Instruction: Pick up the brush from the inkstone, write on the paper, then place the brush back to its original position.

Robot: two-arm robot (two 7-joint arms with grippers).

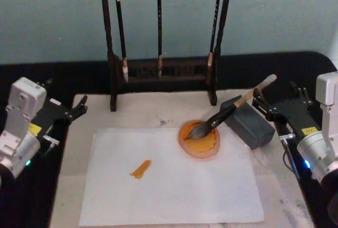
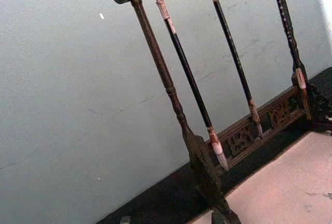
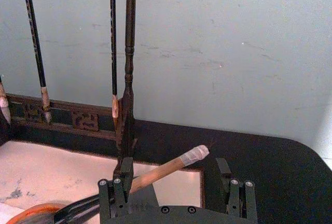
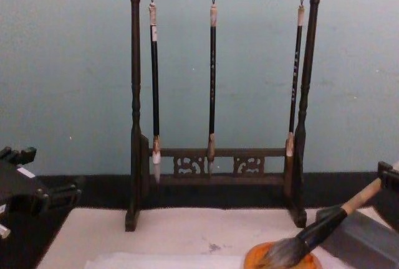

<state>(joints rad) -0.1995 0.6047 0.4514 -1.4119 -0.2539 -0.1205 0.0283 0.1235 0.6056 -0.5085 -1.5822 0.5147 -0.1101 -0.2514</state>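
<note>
No text can be read in any view. Yellow labels on both arms and pale marks on the hanging brushes are illegible.

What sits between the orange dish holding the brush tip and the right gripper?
In the head view, a grey block lies between the orange dish and the right gripper; the brush leans across its top corner, handle end toward the gripper.
</note>
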